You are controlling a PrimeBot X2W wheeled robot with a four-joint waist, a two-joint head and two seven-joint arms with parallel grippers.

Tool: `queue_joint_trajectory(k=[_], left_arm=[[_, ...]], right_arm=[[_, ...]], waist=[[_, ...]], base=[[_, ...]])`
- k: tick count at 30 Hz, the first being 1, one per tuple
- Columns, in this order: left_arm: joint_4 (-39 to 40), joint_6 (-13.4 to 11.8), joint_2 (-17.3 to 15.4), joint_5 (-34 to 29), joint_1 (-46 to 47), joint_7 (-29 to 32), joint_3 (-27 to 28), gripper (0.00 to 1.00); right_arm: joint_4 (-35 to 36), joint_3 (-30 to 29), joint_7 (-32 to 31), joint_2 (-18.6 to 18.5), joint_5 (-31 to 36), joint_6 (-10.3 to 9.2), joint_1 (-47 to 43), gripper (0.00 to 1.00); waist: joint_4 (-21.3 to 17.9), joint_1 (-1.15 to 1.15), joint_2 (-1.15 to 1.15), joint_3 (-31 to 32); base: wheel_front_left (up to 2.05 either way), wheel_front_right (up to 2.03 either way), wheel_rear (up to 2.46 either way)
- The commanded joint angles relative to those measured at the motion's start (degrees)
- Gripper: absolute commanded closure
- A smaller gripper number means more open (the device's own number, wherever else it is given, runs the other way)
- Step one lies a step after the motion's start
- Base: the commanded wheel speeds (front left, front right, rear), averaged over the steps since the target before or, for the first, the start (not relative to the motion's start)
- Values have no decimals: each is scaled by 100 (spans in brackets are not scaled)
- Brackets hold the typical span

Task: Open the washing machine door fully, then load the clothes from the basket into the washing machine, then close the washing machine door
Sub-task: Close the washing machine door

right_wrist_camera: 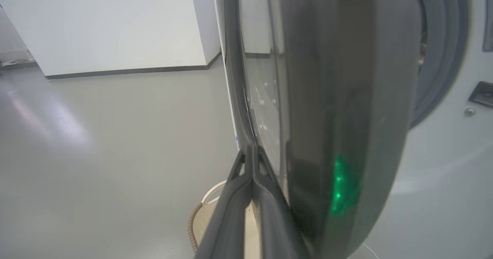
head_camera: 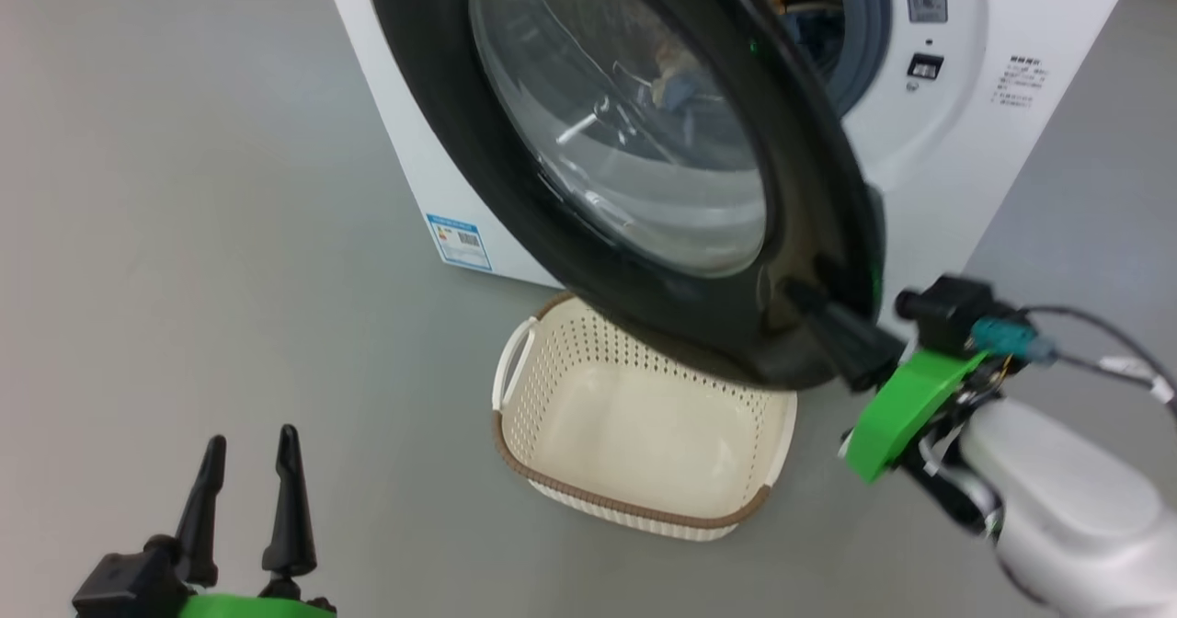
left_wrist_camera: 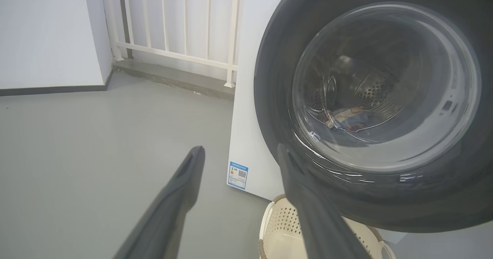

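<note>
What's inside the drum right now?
Blue clothes lie low in the drum, seen through the washing machine door glass. Its black frame hides the rest.

left hand (head_camera: 253,440): jaws spread wide | right hand (right_wrist_camera: 252,148): jaws pressed together

Bright, even light, pale sheen on the floor (right_wrist_camera: 50,124), streaky reflections in the washing machine door (head_camera: 634,158)

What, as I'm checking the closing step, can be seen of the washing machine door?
The washing machine door is round: a glossy black frame around a clear, bulging glass bowl. It stands partly open, swung out from the washing machine, its lower edge above the basket. The shut right gripper lies against its lower outer rim.
</note>
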State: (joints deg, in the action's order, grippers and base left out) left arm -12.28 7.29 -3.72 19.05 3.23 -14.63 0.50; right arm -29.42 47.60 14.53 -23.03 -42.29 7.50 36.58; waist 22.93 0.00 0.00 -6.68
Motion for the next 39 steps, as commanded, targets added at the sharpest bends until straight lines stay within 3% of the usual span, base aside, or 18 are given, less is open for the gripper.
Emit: queue_joint_trajectory(k=[1, 18, 29, 39], left_arm=[[186, 20, -59, -2, 206, -37, 183, 0], [491, 20, 73, -73, 735, -37, 47, 0], [659, -36, 83, 60, 964, -37, -130, 0], [655, -113, 83, 186, 970, -37, -185, 0]], right_arm=[[60, -77, 47, -116, 49, -1, 145, 100], [197, -951, 47, -856, 98, -1, 1283, 100], [231, -1188, 47, -1205, 132, -1, 1964, 100], [266, -1190, 47, -1232, 119, -1, 2172, 100]], waist=[[-54, 0, 0, -168], [-82, 0, 0, -1523], [98, 0, 0, -1918], [136, 0, 0, -1944]], base=[[0, 0, 0], [0, 0, 0], [0, 0, 0], [0, 0, 0]])
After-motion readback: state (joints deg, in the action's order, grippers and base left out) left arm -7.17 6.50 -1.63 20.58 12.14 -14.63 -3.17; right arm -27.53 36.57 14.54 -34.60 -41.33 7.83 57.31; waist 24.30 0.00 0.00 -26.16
